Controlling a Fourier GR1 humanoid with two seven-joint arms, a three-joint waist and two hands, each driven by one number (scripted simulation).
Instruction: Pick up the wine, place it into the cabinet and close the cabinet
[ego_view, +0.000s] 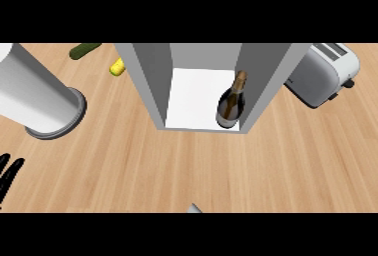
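Note:
The wine bottle (231, 104), dark with a gold neck, stands upright inside the open grey cabinet (148, 85), on the right side of its white floor near the front edge. No hand touches the bottle. At the far left edge, my left hand (7, 172) shows only as straight black fingers pointing up, well away from the cabinet. My right hand is out of the picture; only a small grey tip of an arm (194, 208) pokes in at the bottom centre. No cabinet door is visible across the opening.
A large white and grey cylinder (37, 97) stands upright at the left. A silver toaster (323, 74) stands right of the cabinet. A green vegetable (85, 49) and a yellow item (117, 67) lie behind the cabinet's left wall. Bare wooden counter (221, 170) spreads in front.

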